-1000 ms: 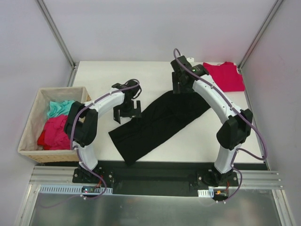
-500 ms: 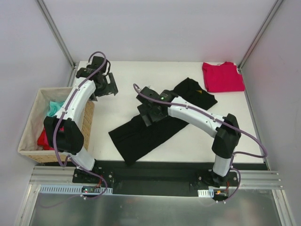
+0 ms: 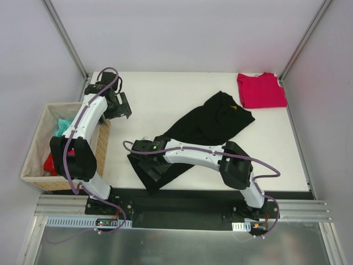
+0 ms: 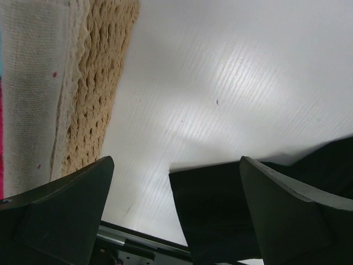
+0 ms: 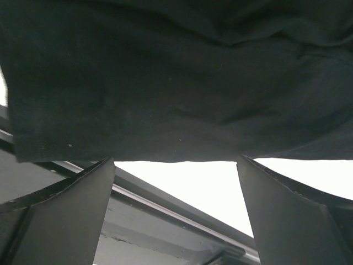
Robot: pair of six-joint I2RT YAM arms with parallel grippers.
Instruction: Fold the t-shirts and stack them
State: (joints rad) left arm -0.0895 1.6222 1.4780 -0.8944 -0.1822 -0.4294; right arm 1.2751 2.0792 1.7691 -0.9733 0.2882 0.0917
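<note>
The black t-shirt (image 3: pixel 201 130) lies in a long diagonal band across the table, its small pale emblem (image 3: pixel 239 107) at the far right end. The crimson-red t-shirt (image 3: pixel 262 89) lies folded flat at the far right corner. My right gripper (image 3: pixel 150 164) is open and empty, low over the black shirt's near left end; in the right wrist view (image 5: pixel 175 161) the black cloth (image 5: pixel 176 83) fills the top, just beyond the fingertips. My left gripper (image 3: pixel 122 106) is open and empty at the far left, beside the basket; its wrist view (image 4: pixel 176 163) shows the black shirt's end (image 4: pixel 242 210) ahead.
A woven tan basket (image 3: pixel 34 165) with pink and teal cloth stands on the table's left end and shows in the left wrist view (image 4: pixel 105 88). The table's near edge and a metal rail (image 5: pixel 165 210) lie right under the right gripper.
My right arm has swung from the shirt's far end along it to its near left end. My left arm has left the shirt and moved to the far left by the basket.
</note>
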